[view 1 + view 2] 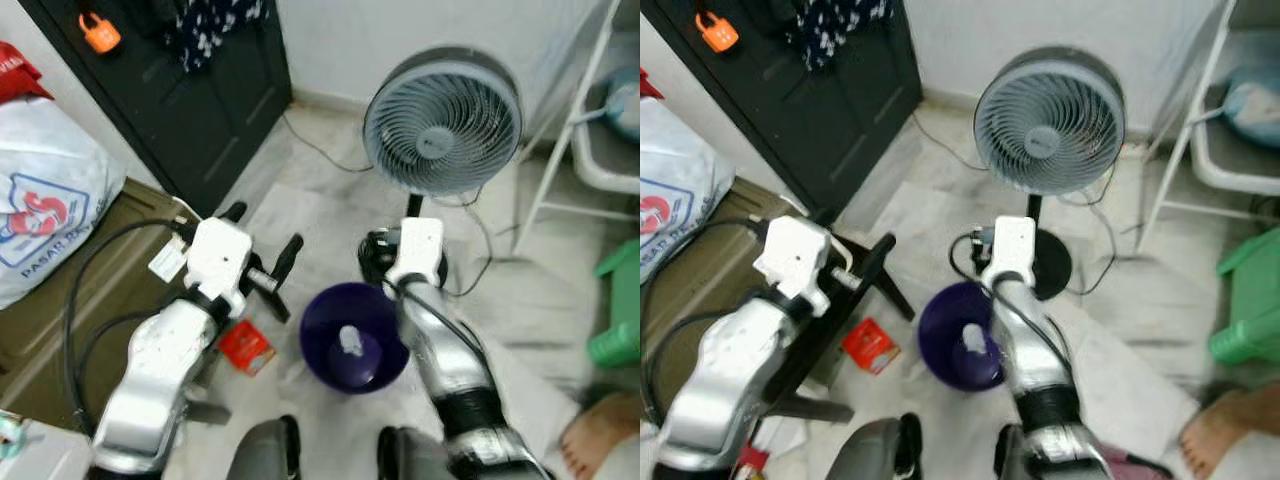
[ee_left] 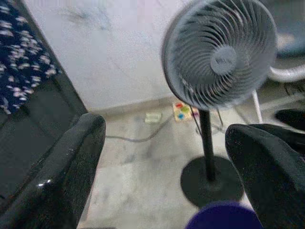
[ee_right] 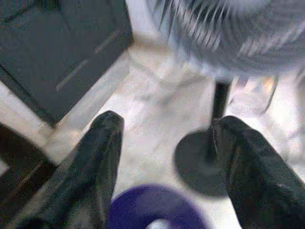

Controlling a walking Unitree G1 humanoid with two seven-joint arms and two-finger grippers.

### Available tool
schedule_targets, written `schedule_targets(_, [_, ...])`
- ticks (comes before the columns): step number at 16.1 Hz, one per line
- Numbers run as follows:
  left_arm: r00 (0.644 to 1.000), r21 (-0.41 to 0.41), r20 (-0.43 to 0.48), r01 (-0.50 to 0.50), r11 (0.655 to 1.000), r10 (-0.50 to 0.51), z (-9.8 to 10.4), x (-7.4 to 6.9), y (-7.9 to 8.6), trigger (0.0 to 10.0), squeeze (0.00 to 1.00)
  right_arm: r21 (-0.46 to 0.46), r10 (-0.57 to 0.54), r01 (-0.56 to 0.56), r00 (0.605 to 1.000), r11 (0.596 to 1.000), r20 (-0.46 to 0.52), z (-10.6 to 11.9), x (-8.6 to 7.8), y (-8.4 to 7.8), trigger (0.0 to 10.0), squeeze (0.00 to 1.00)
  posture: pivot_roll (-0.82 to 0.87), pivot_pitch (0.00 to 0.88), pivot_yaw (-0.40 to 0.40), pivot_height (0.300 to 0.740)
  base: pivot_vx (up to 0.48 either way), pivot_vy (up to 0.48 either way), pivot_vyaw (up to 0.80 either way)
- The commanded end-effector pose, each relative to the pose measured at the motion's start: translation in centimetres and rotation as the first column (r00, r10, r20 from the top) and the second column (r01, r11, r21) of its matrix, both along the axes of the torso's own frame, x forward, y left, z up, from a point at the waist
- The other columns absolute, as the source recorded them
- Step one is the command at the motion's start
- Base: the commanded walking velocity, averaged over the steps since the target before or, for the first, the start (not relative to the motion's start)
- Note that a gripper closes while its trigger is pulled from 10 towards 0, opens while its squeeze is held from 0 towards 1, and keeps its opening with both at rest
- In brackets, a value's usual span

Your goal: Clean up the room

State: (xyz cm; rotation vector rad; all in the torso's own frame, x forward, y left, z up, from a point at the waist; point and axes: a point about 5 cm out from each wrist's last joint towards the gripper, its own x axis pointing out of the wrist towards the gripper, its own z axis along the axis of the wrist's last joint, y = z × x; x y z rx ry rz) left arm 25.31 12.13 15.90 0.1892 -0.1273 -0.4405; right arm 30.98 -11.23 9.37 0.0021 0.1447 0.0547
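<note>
Left eye view: purple bin (image 1: 352,338) on the floor between both arms, left gripper (image 1: 262,262) and right gripper (image 3: 167,157) spread wide, empty (likely ready for the red packet (image 1: 246,347) beside it)

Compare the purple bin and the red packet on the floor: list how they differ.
The purple bin is a round, deep, open container; the red packet is small, flat and squarish. The bin stands upright with a pale scrap inside; the packet lies flat, holding nothing visible. The bin sits between the two arms; the packet lies toward the robot's left. Both rest on the pale floor.
</note>
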Motion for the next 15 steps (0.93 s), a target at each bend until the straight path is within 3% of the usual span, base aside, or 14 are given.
schedule_targets(1, [0.999,0.012,0.027,-0.047,0.999,0.047,-0.1,0.3,0.5,10.0,0.00,-0.027,0.050,-0.048,0.995,0.999,0.090,1.4,-0.5,0.6,10.0,1.00,0.04,0.048,0.076,0.740,0.000,0.000,0.00])
schedule_targets(4, [0.982,-0.006,0.075,-0.176,0.984,0.176,0.0,2.0,1.0,10.0,0.00,-0.136,0.114,-0.083,0.965,0.987,0.237,3.6,-1.1,-0.3,10.0,1.00,0.02,0.000,0.049,0.740,0.000,0.000,0.00])
schedule_targets(7, [0.962,-0.014,0.085,-0.260,0.966,0.260,-0.6,2.8,1.6,10.0,0.00,-0.165,0.141,-0.098,0.953,0.981,0.270,3.8,-1.5,-1.1,10.0,1.00,0.02,0.000,0.027,0.740,0.000,0.000,0.00])
schedule_targets(11, [0.921,-0.031,0.048,-0.387,0.922,0.388,-2.3,3.1,3.5,10.0,0.00,-0.147,0.130,-0.091,0.951,0.985,0.279,3.6,-1.5,-1.6,10.0,1.00,0.03,0.000,0.022,0.740,0.000,0.000,0.00])
schedule_targets(13, [0.912,-0.025,0.037,-0.407,0.913,0.408,-3.1,3.4,3.5,10.0,0.00,-0.088,0.099,-0.078,0.960,0.993,0.263,3.3,-1.4,-1.4,10.0,1.00,0.03,0.000,0.020,0.740,0.000,0.000,0.00])
schedule_targets(15, [0.913,-0.020,0.003,-0.408,0.913,0.408,-3.9,3.7,3.2,10.0,0.00,-0.089,0.113,-0.093,0.958,0.992,0.264,3.2,-1.1,-0.9,10.0,1.00,0.03,0.000,0.020,0.740,0.000,0.000,0.00])
